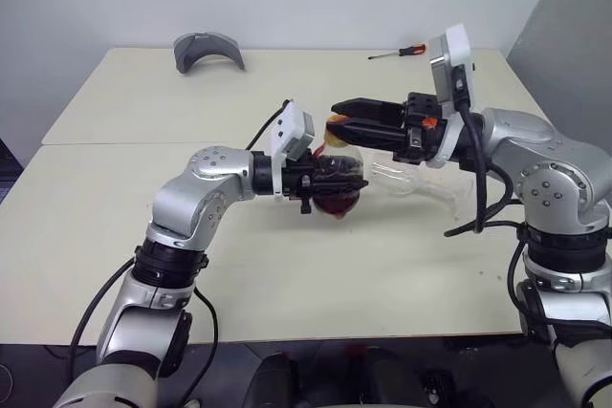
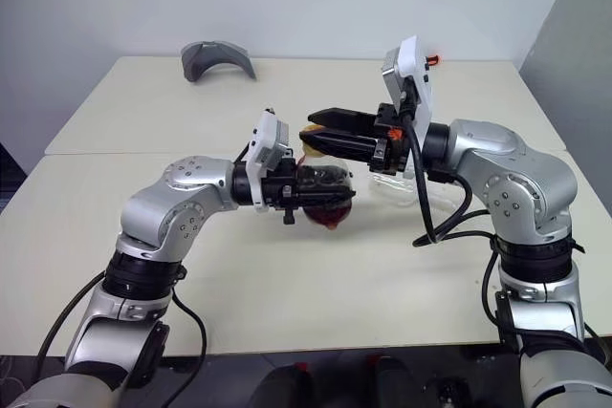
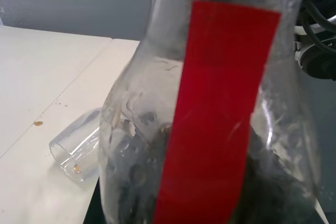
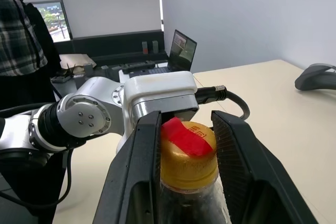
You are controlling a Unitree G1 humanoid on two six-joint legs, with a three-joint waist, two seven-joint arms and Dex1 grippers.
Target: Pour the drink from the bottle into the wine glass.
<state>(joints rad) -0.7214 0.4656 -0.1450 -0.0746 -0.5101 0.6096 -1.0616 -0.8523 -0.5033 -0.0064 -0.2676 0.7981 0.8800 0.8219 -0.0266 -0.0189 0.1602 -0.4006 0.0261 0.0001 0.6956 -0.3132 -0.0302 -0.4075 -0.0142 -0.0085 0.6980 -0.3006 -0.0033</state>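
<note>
Left gripper [image 1: 337, 179] is clamping the bottle [image 1: 337, 188] above the table [image 1: 115, 198]. Right fingers [image 4: 144, 171] are straddling the cap [image 4: 188, 153], not yet gripping. Close squarely, then twist. Glass [image 3: 79, 150] is lying tipped; needs righting.

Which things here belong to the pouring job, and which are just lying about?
Belong to the job:
bottle, held by the left gripper
cap, between the right gripper's fingers
drink
wine glass, lying on its side

Lying about:
screwdriver
grey curved object
</note>
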